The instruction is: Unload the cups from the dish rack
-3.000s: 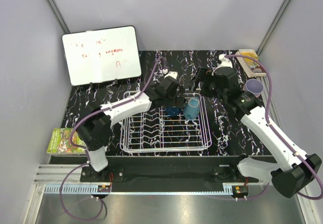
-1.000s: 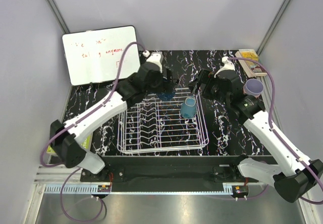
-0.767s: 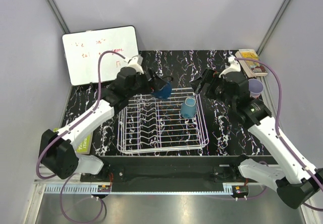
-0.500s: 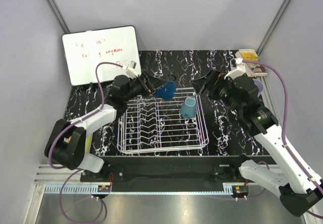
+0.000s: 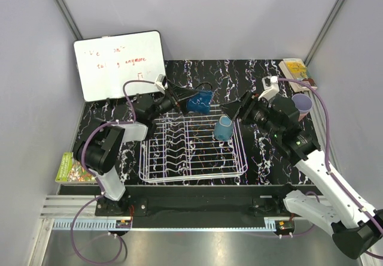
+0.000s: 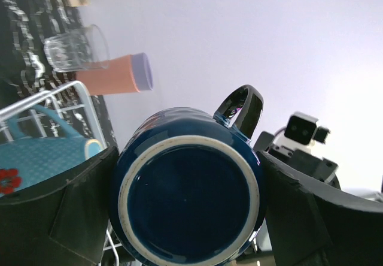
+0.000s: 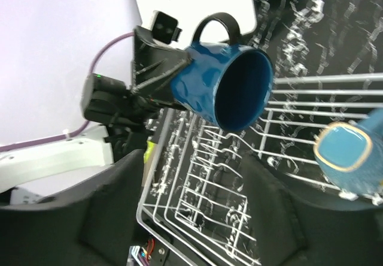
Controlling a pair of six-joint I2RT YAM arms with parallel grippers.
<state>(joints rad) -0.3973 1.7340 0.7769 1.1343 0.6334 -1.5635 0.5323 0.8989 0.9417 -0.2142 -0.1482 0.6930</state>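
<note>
My left gripper [image 5: 184, 103] is shut on a dark blue cup [image 5: 198, 103] with a handle, held on its side above the far edge of the white dish rack [image 5: 179, 173]. The left wrist view shows the cup's base [image 6: 188, 200] between my fingers. A light teal cup [image 5: 222, 128] stands in the rack's far right part. My right gripper [image 5: 232, 109] is open just above and right of it, pointing at the dark blue cup's mouth [image 7: 239, 89], with only rack wires between its fingers [image 7: 114, 212]. A clear glass [image 6: 75, 47] and a salmon pink cup [image 6: 111, 81] with lavender cup [image 5: 301, 104] stand right of the rack.
A whiteboard [image 5: 119, 65] leans at the back left. A green book [image 5: 72, 167] lies at the table's left edge. A yellow and brown item [image 5: 297, 71] lies in the back right corner. The left arm's elbow is folded over the table left of the rack.
The left arm has folded in, turning the dark blue cup onto its side with its mouth to the right. The right gripper has moved left and down toward the rack's far right corner.
</note>
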